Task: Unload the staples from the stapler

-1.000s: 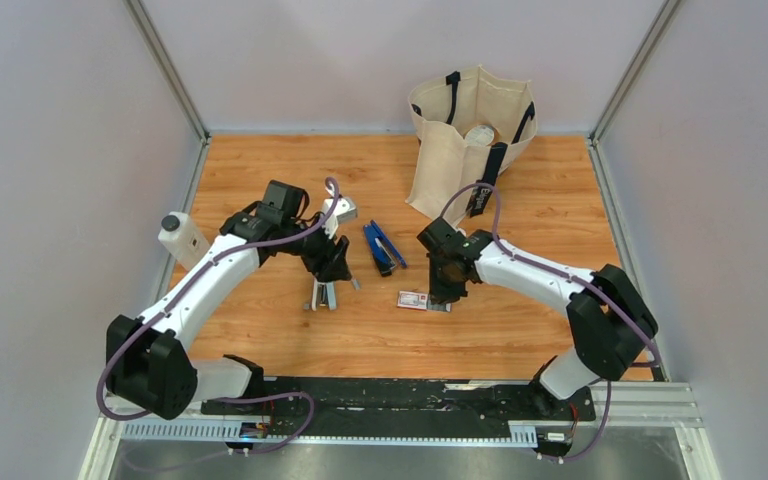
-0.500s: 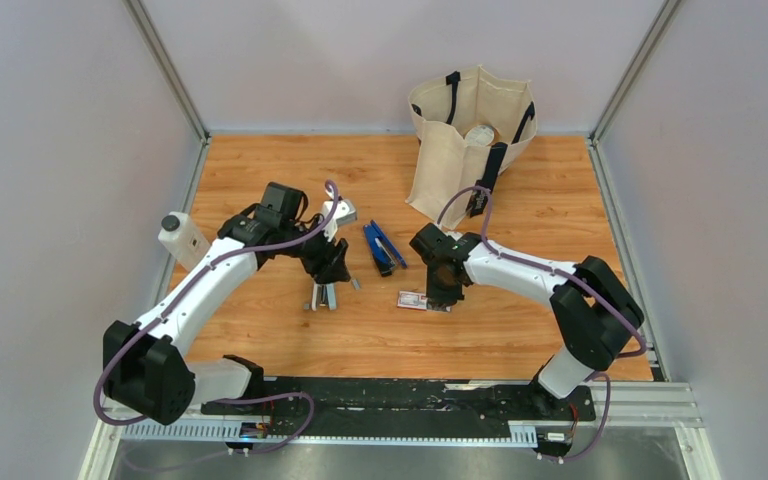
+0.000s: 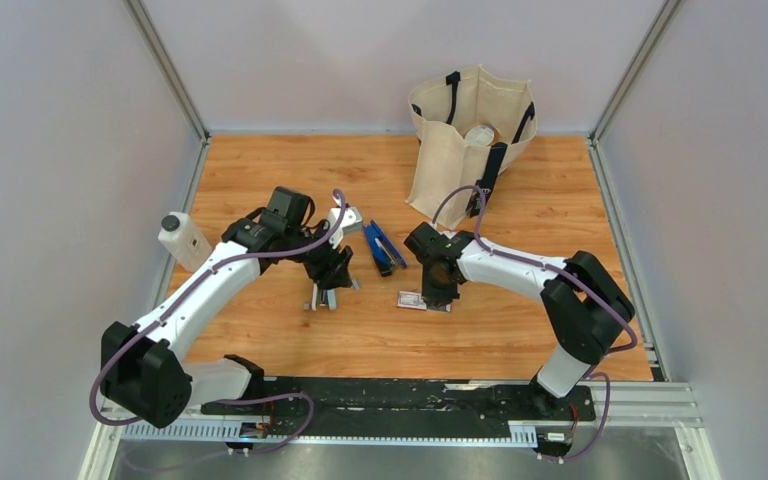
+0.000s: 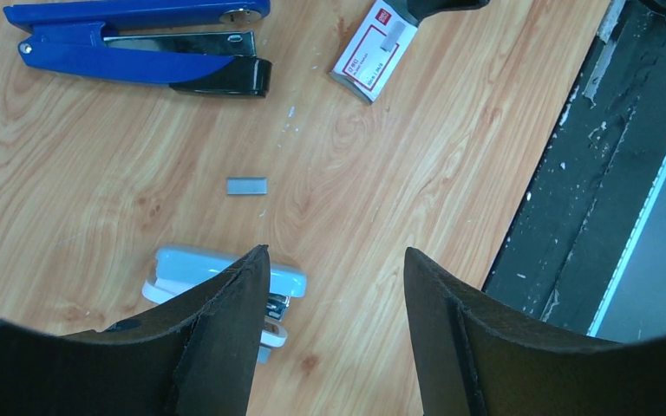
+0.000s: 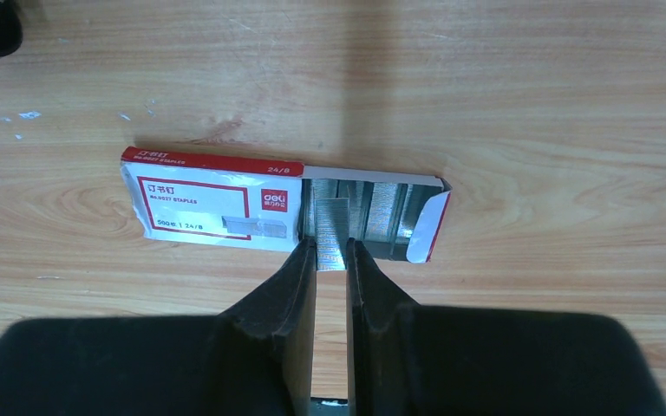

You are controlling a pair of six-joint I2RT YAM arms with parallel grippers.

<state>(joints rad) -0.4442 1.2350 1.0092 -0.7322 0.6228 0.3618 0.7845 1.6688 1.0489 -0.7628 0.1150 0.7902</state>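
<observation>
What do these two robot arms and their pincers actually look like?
The left arm and right arm look alike: white tubular links joined by bulky black joint housings. A thin purple cable loops loosely along each. The left gripper and right gripper each have two flat, matte black fingers that taper towards the tip. No markings show.

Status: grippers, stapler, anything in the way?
Left gripper open, by the pale grey object. Right gripper shut on a staple strip over the open staple box. Blue stapler lying opened, untouched. Nothing blocking it.
</observation>
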